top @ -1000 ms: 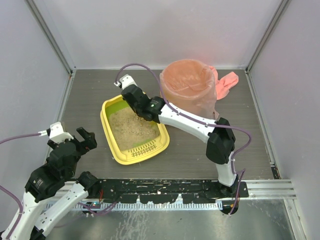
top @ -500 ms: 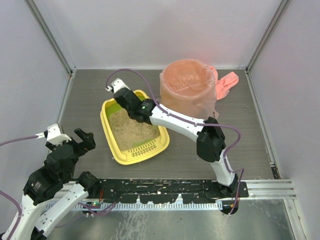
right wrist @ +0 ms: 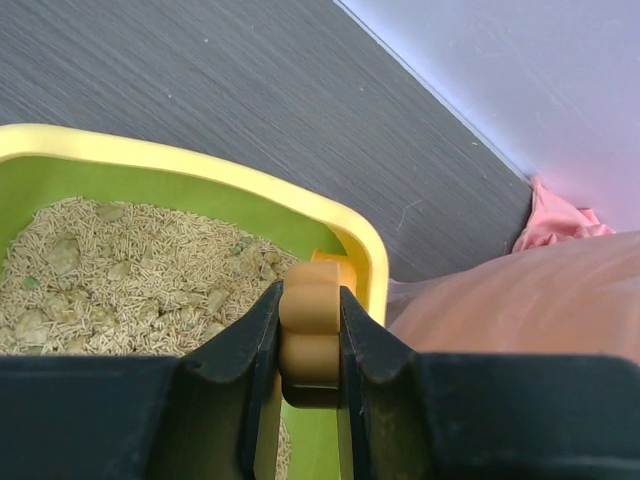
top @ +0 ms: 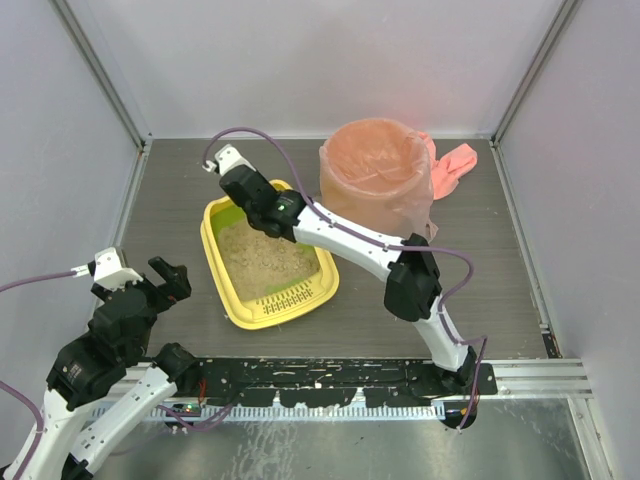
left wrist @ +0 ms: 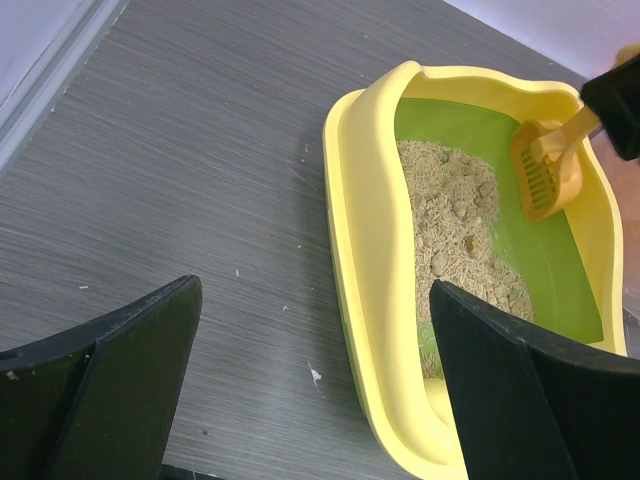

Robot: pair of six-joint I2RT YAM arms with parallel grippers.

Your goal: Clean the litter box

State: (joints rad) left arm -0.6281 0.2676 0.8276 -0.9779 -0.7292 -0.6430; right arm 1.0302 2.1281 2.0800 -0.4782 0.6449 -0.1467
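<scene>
The litter box (top: 214, 268) is a yellow tray with a green inner wall, holding beige litter (top: 262, 256) with clumps (left wrist: 452, 212). My right gripper (top: 262, 218) hangs over the box's far end, shut on the handle (right wrist: 312, 335) of a small orange slotted scoop (left wrist: 545, 172). The scoop head rests on the green wall beside the litter. My left gripper (top: 165, 278) is open over bare table left of the box, with the yellow rim (left wrist: 362, 230) just inside its right finger (left wrist: 500, 380). In the right wrist view (right wrist: 312, 300) the jaws pinch the handle above the far rim (right wrist: 210, 166).
A round bin lined with a pink bag (top: 378, 176) stands right behind the box, close to the right gripper (right wrist: 520, 300). The slotted ledge (top: 285, 300) faces the arms. Grey walls enclose the dark table (top: 180, 190) on three sides.
The right arm has swung left along the box's far end, carrying the scoop with it. The left arm shifted slightly, then stayed still and open.
</scene>
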